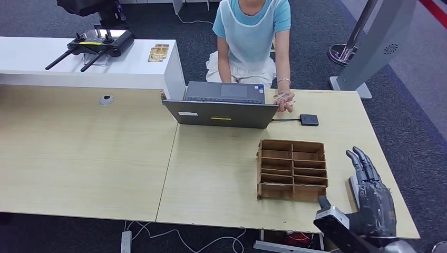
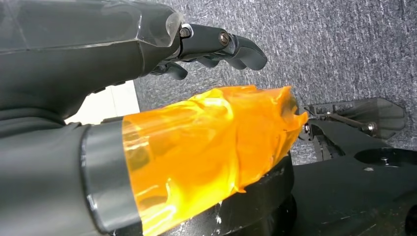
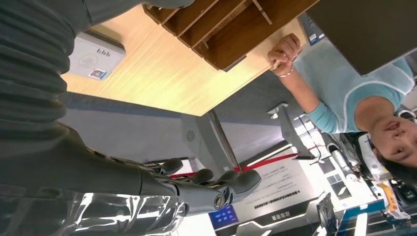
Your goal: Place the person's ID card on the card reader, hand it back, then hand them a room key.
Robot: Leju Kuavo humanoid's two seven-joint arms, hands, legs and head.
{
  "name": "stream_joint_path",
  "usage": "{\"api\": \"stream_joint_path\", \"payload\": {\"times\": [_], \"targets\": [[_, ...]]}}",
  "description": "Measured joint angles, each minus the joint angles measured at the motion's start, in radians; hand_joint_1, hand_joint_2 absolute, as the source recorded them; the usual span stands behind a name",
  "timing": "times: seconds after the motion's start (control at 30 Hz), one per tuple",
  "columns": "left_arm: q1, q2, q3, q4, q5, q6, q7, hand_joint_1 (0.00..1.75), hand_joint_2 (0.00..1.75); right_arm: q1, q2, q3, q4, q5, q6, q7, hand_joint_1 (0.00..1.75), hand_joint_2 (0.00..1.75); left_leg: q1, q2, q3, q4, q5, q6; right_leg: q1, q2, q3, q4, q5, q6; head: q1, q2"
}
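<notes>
Our right hand [image 1: 373, 203] hangs above the near right corner of the worktop [image 1: 95, 158]. Its fingers [image 1: 361, 161] are stretched out and apart, and they hold nothing. Our left hand [image 2: 147, 44] hangs low beside our body, over grey carpet. Its fingers [image 2: 231, 46] are bent a little and hold nothing that we can see.

Just beside our right hand sits a brown wooden tray [image 1: 292, 169] with many small boxes in it. In the right wrist view a white card reader [image 3: 94, 56] lies on the worktop near that tray.

Farther off, behind a grey laptop [image 1: 221, 105], a person [image 1: 252, 39] sits. Their hand [image 1: 283, 100] rests on the worktop and holds a small card, which we think is the ID card [image 1: 282, 96].

So we think nothing is done yet. We must take the card, lay it on the reader, give it back, and then give a room key.
</notes>
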State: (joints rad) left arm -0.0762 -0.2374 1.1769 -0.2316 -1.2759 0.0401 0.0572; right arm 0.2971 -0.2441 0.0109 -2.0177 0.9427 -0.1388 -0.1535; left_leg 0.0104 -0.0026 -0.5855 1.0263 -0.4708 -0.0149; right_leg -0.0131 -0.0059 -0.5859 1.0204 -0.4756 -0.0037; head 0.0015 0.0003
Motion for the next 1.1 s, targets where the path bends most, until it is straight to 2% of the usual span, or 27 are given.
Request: {"api": "stream_joint_path", "payload": {"times": [0.17, 0.7, 1.1], "targets": [[-0.001, -0.001, 0.012, 0.000, 0.010, 0.000, 0.000, 0.00, 0.00, -0.064, 0.000, 0.059, 0.045, 0.070, 0.004, 0.038, 0.00, 1.75, 0.000, 0.000, 0.001, 0.000, 0.000, 0.000, 0.000, 0.000, 0.000, 0.000, 0.000, 0.000, 0.000, 0.000], [-0.001, -0.008, 0.029, -0.001, 0.016, -0.001, 0.013, 0.00, 0.00, -0.129, 0.000, 0.201, 0.147, 0.194, 0.022, 0.142, 0.00, 1.75, 0.000, 0.000, 0.000, 0.000, 0.000, 0.000, 0.000, 0.000, 0.000, 0.000, 0.000, 0.000, 0.000, 0.000], [-0.001, -0.005, 0.046, -0.002, 0.031, -0.001, 0.013, 0.00, 0.00, -0.140, -0.003, 0.219, 0.212, 0.245, 0.052, 0.184, 0.00, 1.75, 0.000, 0.000, 0.000, 0.000, 0.000, 0.000, 0.000, 0.000, 0.000, 0.000, 0.000, 0.000, 0.000, 0.000]]}}
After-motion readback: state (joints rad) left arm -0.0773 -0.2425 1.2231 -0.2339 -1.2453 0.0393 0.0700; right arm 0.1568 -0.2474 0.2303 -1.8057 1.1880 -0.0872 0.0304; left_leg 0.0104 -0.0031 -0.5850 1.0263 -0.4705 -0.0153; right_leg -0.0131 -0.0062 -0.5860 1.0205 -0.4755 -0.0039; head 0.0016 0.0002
